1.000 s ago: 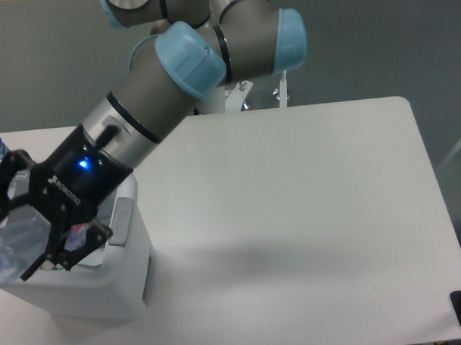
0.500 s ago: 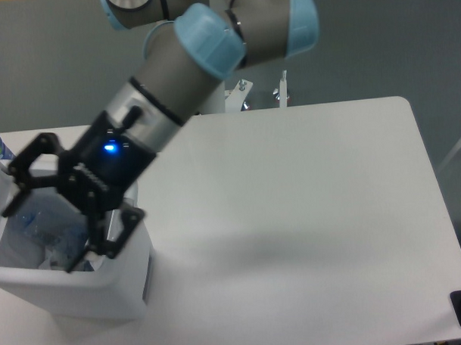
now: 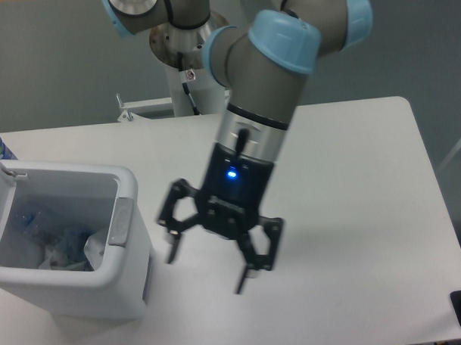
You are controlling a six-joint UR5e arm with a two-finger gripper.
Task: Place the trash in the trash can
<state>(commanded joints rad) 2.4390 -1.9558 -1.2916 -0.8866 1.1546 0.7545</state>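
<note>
Lab: robot arm (image 3: 273, 88) (white table (image 3: 352, 183)).

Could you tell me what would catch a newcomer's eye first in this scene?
The arm's black pincer, open and empty with a blue light glowing above it, hangs over the middle of the white table. At the left stands the open white bin, with crumpled clear plastic trash lying inside.

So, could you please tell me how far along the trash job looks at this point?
Mostly done, it seems: clear crumpled plastic lies inside the open trash can. Nothing is in hand; the pincer hangs open and empty over the table, right of the can. No loose trash shows on the table, so little appears left.
</note>
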